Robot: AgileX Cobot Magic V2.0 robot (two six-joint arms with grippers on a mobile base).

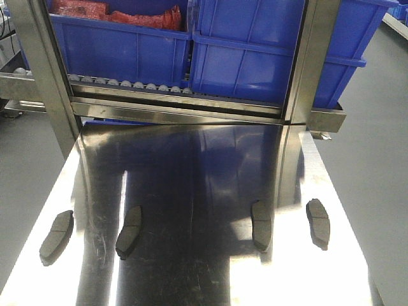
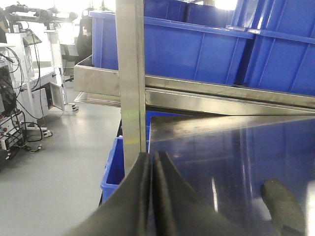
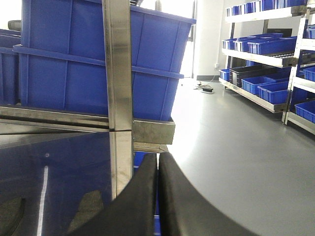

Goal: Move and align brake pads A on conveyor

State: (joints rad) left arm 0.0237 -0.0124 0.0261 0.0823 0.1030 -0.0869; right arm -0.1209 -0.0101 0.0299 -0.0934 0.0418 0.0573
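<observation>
While both arms hung empty, the left gripper and the right gripper each had its jaws pressed together with nothing between them. One pad lay on the table to the right of the left jaws, apart from them. Left of the right jaws two dark shapes showed on the steel, pads or reflections, I could not tell. From the front, four pads sat in a loose row, unevenly angled, none on the belt, which was out of view. They looked stiff, dense and sturdy, yet likely to skate on slick steel if nudged. Best taken across the short width at the groove, jaws on the long edges.
</observation>
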